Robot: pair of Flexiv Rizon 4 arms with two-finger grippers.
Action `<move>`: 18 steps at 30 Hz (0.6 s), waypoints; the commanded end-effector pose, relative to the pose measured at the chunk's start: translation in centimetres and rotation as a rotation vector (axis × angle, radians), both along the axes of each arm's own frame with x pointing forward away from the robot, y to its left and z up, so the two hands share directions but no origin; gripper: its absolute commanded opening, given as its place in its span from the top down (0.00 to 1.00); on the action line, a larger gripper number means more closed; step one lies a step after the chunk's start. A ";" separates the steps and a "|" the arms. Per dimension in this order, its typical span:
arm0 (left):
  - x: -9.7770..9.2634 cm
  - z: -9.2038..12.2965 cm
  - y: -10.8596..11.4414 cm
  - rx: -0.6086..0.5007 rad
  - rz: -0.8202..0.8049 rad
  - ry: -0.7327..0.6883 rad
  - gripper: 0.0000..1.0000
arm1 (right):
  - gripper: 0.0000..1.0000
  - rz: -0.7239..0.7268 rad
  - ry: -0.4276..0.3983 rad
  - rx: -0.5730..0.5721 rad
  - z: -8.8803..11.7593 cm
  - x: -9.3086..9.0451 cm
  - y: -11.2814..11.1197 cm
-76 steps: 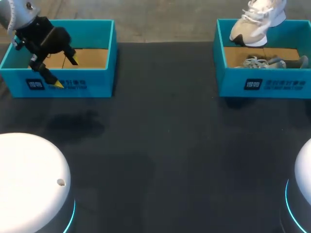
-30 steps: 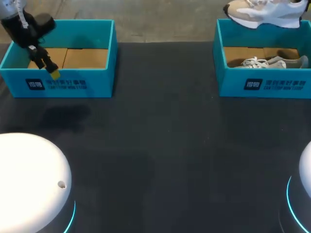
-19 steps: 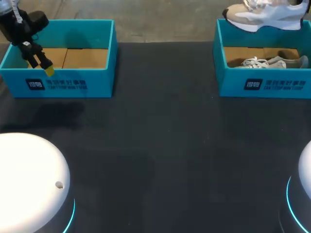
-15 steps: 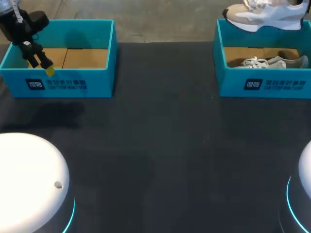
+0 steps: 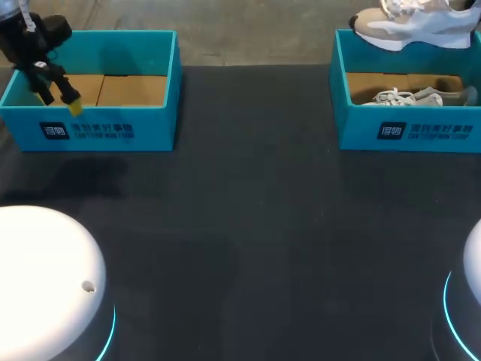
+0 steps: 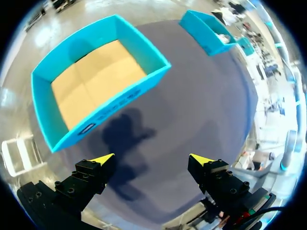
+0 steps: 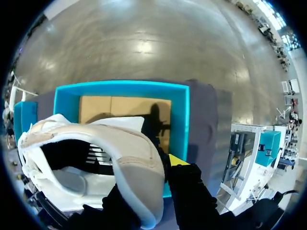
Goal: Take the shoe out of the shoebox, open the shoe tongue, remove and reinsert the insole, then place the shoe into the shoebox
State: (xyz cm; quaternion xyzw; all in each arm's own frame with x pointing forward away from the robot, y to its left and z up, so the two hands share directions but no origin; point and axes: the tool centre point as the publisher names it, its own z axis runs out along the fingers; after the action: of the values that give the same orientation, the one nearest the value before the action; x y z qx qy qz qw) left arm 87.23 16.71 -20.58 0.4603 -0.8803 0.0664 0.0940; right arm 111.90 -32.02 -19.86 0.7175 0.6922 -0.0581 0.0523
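Note:
A white and beige shoe (image 5: pixel 413 26) hangs above the back edge of the right teal shoebox (image 5: pixel 409 131). In the right wrist view my right gripper (image 7: pixel 156 170) is shut on the shoe's (image 7: pixel 96 148) heel collar, with the open box (image 7: pixel 184 120) below it. The gripper itself is outside the head view. A second, grey-white shoe (image 5: pixel 412 96) lies inside that box. My left gripper (image 5: pixel 62 98) hovers over the left end of the empty left shoebox (image 5: pixel 98 131). In the left wrist view the left gripper (image 6: pixel 151 160) is open with nothing between its fingers, and that box (image 6: pixel 96 76) lies ahead of it.
The two boxes stand at the back of the dark table (image 5: pixel 248 226), far apart. The white bases of my arms (image 5: pixel 45 286) sit at the front corners.
The held shoe has drifted slightly to the right above the right box. My left gripper has shifted a little to the left and back over the left box.

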 end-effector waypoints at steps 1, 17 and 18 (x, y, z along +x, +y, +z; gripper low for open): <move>0.5 0.4 0.2 0.018 0.062 0.021 0.00 | 1.00 -0.026 -0.025 0.004 -0.8 0.0 -1.0; 0.7 1.0 3.1 0.128 0.428 0.016 0.00 | 1.00 -0.050 -0.101 -0.064 -1.8 1.3 -1.9; 0.7 1.0 3.1 0.128 0.428 0.016 0.00 | 1.00 0.004 -0.139 -0.052 -2.0 1.4 -2.1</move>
State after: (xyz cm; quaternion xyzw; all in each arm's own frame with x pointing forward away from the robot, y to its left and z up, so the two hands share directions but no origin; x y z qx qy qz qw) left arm 88.62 19.61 -19.68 0.6427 -0.7635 0.0195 0.0602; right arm 113.77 -34.18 -21.72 0.7333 0.6702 -0.0469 0.1048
